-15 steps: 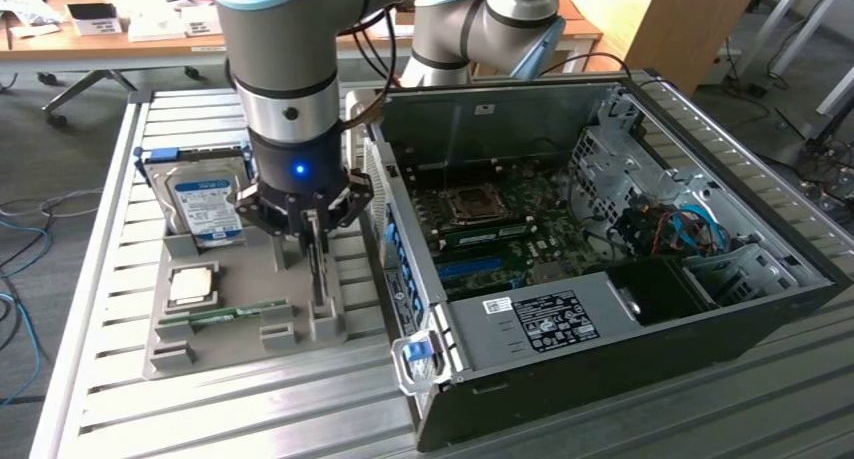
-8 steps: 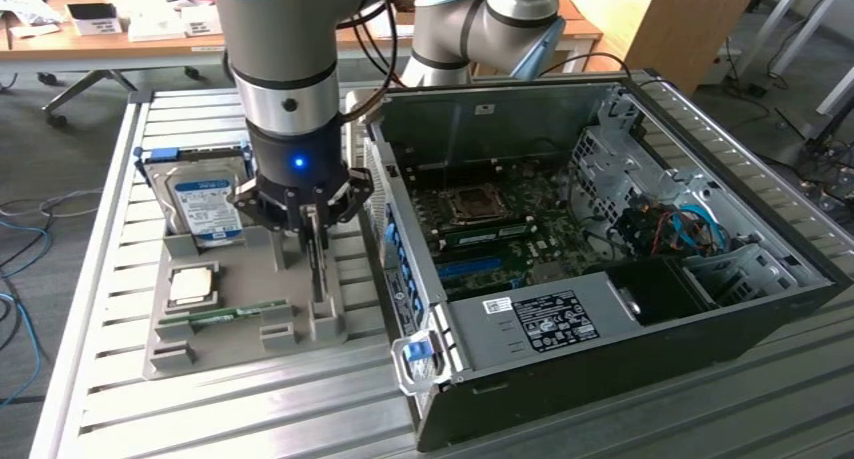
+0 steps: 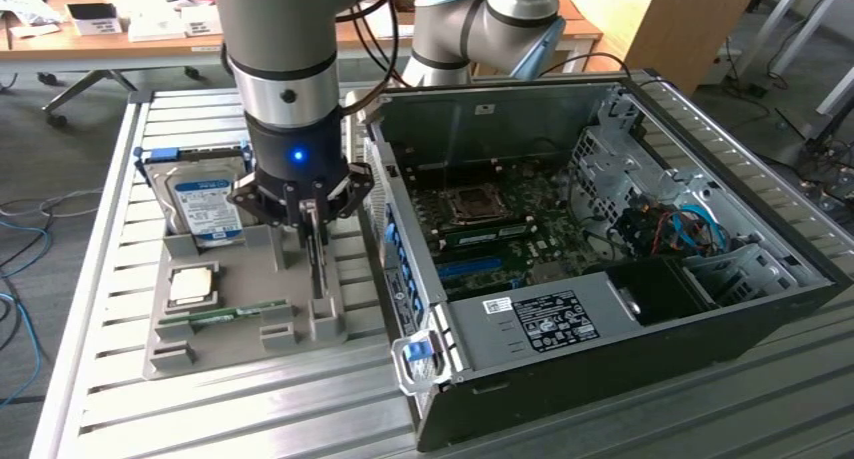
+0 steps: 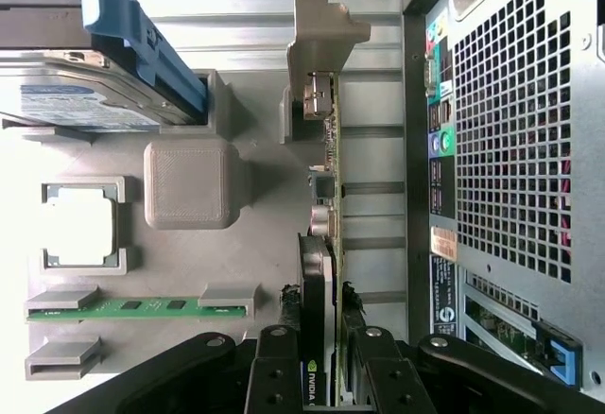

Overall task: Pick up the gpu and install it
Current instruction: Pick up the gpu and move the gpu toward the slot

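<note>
grey tray [image 3: 227, 324] beside the computer case [image 3: 641, 324] carries the gpu [image 4: 328, 173] standing on edge, long axis parallel to the case wall, fan side facing away from it; the gripper [image 4: 323, 340] is clamped narrowly across its faces.

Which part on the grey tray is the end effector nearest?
The gpu, standing on edge between the end effector's fingers; the hard drive, processor and memory stick sit apart.

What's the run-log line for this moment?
phase: pick | gripper: shut on gpu | gpu: upright on edge, seated in grey tray | PC case: open, beside tray
</note>
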You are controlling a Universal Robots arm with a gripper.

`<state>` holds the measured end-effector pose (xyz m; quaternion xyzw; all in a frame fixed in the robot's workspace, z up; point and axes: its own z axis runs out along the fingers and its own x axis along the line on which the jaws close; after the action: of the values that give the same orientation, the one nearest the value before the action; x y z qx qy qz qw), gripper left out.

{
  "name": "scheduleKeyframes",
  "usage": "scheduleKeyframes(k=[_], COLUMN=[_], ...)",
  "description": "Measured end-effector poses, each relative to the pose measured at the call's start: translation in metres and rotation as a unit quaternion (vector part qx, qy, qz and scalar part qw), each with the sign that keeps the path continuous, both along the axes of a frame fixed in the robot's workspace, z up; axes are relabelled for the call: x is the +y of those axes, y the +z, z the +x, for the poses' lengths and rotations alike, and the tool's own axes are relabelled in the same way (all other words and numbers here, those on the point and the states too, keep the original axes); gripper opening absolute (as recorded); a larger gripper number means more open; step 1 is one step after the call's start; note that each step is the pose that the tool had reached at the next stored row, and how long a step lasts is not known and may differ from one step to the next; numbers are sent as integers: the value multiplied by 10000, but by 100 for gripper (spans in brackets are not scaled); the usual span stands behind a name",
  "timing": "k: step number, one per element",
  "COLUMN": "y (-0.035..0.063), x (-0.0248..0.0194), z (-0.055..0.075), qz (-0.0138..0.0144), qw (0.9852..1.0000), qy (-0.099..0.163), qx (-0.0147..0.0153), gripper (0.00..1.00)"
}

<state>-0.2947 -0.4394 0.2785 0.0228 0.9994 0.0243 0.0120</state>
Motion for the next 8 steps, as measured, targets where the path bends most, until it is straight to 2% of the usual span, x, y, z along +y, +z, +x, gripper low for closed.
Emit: scheduleKeyframes(k=[8], y=[74], x=[0], z=[0], qz=[0], qw=[10000], qy=[0], qx=[0], gripper=[27])
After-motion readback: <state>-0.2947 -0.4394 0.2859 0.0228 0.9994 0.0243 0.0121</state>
